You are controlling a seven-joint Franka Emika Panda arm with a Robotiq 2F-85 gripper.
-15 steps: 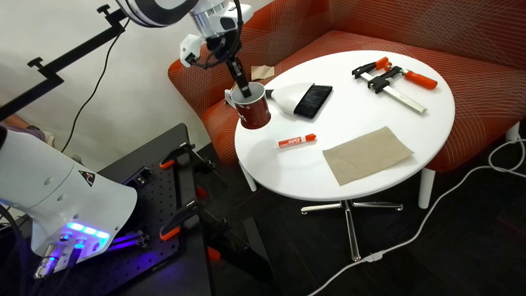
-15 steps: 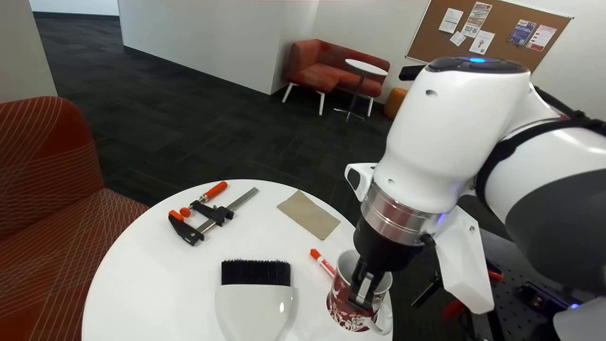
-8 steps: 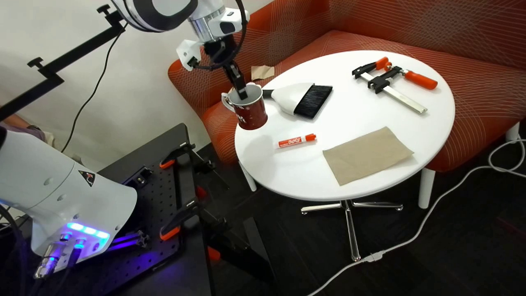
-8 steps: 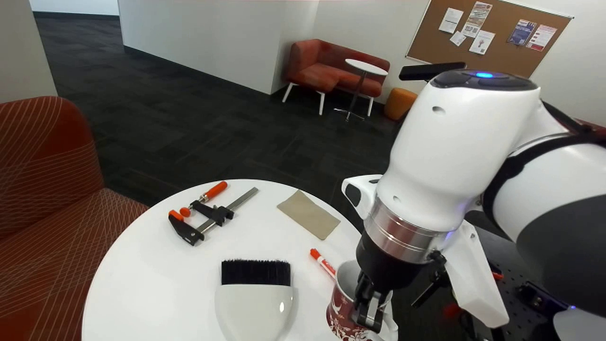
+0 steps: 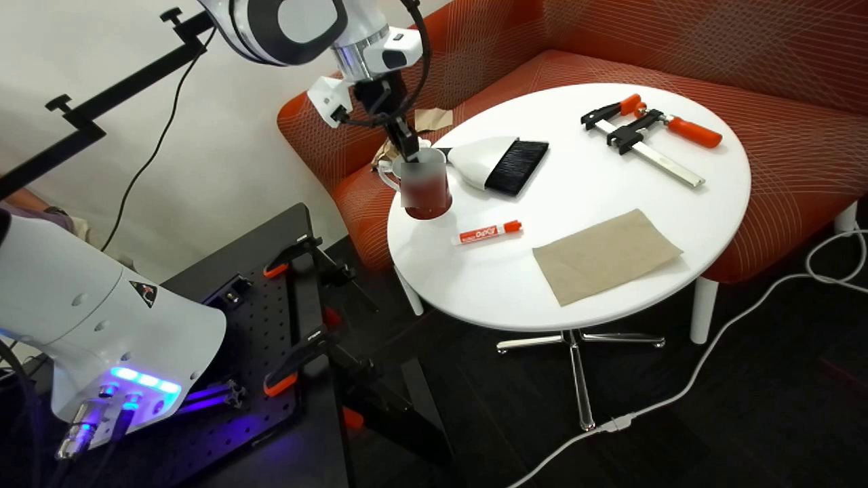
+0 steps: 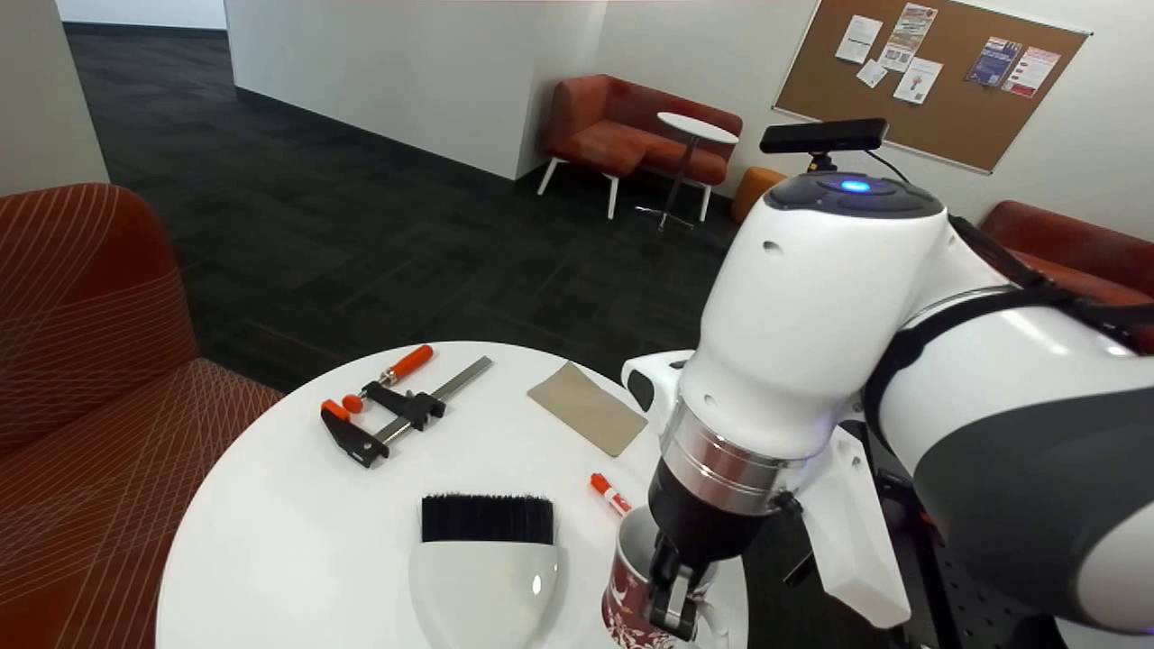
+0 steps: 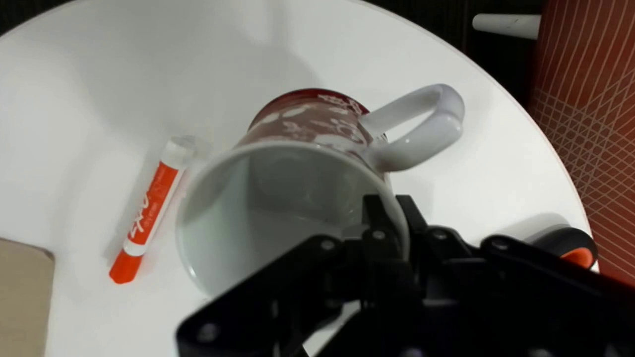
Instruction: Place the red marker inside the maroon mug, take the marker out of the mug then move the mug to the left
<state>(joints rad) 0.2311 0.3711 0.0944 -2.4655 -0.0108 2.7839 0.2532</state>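
The maroon mug point(image 7: 297, 198), rim pinched tight in the hand point(image 7: 391, 208), is on or above the surface point(image 7: 496, 188), unclear which; the red marker point(image 7: 155, 206) lies outside it, so probably only the leftward move remains.

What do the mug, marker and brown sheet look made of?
Mug: probably glazed ceramic, glossy; bright highlights on its handle.
Marker: likely plastic; smooth, straight body with printing, sheen unclear.
Brown sheet: matte, thin, no shine; paper or light card, can't tell.

office lounge, seemingly | pinboard point(image 6: 965, 117) | red couch point(image 6: 609, 146) | dark carpet point(image 6: 379, 225)
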